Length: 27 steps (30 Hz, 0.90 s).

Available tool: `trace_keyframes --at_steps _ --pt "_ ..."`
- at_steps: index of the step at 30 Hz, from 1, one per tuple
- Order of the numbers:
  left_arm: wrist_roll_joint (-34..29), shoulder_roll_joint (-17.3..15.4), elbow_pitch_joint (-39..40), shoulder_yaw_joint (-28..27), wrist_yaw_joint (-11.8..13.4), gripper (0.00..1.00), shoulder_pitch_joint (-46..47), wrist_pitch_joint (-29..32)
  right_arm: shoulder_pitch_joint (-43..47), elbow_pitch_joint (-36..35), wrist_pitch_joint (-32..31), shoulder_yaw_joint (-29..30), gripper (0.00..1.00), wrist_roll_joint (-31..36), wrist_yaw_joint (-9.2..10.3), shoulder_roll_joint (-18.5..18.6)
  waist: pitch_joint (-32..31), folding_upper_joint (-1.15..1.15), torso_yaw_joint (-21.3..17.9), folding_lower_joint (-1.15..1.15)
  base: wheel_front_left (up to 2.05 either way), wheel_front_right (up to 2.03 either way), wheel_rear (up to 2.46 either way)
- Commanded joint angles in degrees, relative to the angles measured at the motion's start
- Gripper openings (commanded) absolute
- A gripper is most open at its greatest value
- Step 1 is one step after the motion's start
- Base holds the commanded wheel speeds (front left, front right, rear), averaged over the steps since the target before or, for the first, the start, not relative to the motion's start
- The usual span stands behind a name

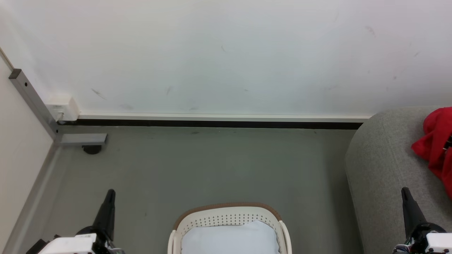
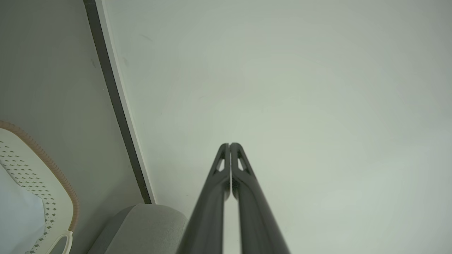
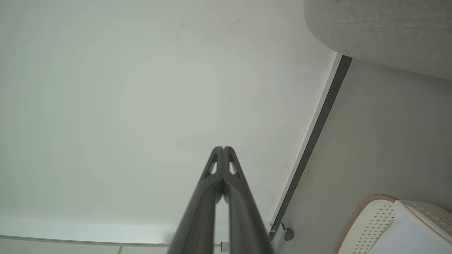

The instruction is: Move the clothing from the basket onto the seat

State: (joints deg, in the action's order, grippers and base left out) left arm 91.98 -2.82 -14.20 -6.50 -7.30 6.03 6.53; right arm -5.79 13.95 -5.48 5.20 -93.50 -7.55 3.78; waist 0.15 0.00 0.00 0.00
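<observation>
The white perforated basket with its brown rim stands on the floor at the bottom centre of the head view; a pale bluish-white cloth lies in it. Red clothing lies on the light grey seat at the right edge. My left gripper is shut and empty, off to the basket's left. Over the seat's near part, my right gripper is shut with nothing in it. In the wrist views each gripper's fingertips meet, left gripper and right gripper, both pointing at the white wall. The basket and seat show at those views' edges.
A white wall with a black baseboard runs across the back. A grey metal frame and a white box occupy the left corner. Grey floor lies between the basket and the wall.
</observation>
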Motion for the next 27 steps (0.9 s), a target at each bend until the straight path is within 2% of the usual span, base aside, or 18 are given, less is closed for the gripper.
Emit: trace_keyframes --at_steps 1,27 --pt "0.74 -0.09 0.16 -0.16 -0.34 0.0 0.52 0.26 -0.7 0.14 -0.23 0.19 0.0 0.06 0.12 0.09 0.0 0.0 0.0 0.0 0.0 0.0 0.0" --pt "0.75 -0.09 0.17 -0.15 -0.35 0.0 0.52 0.25 -0.75 0.16 -0.39 0.52 0.0 0.41 0.12 -0.19 0.0 0.0 0.0 0.0 0.0 0.0 0.0"
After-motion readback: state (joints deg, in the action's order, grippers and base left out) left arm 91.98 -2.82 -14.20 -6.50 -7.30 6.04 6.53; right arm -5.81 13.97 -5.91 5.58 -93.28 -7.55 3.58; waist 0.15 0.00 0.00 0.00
